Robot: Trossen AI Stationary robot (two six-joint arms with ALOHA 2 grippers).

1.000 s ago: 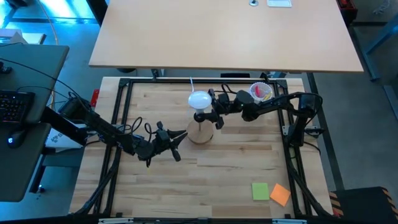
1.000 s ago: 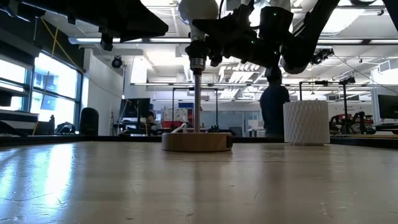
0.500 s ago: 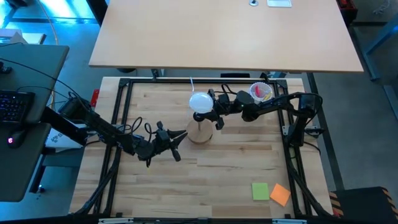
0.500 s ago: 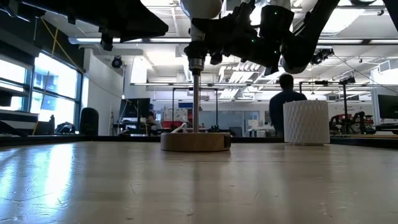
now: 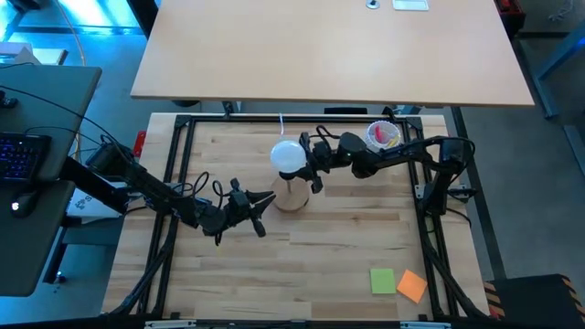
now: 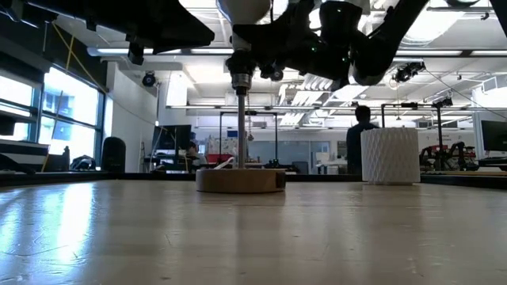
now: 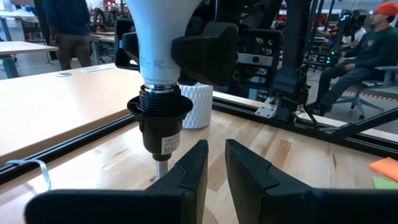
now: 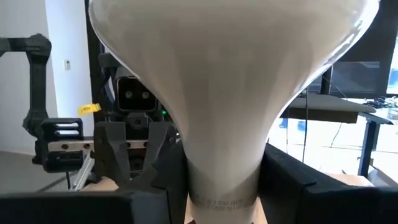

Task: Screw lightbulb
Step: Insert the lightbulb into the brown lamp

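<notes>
- While the bulb stands upright in the black socket at the top of the stand's post, the right claw is clamped on its neck.
- In the right wrist view the two dark fingers press against either side of the bulb's narrow neck, just above the screw base.
- The left wrist view shows the bulb's threaded base seated in the socket, with the right claw's pad against the neck directly above it.
- The stand is a round wooden disc with a thin metal post; it sits on the table near the middle, toward the far edge.
- The left claw is held high over the table just beside the stand's base, on the left side, pointing toward it.
- Its fingers are nearly together with a narrow gap between them, and hold nothing.
- A white ribbed cup with coloured contents stands near the far right corner of the table, beside the right arm.
- A green note and an orange note lie touching each other near the front right of the table.
- In the low view a person is seen from behind in the room beyond the table, partly hidden by the cup.
- In the left wrist view another person in an orange cap sits beyond the table frame.
</notes>
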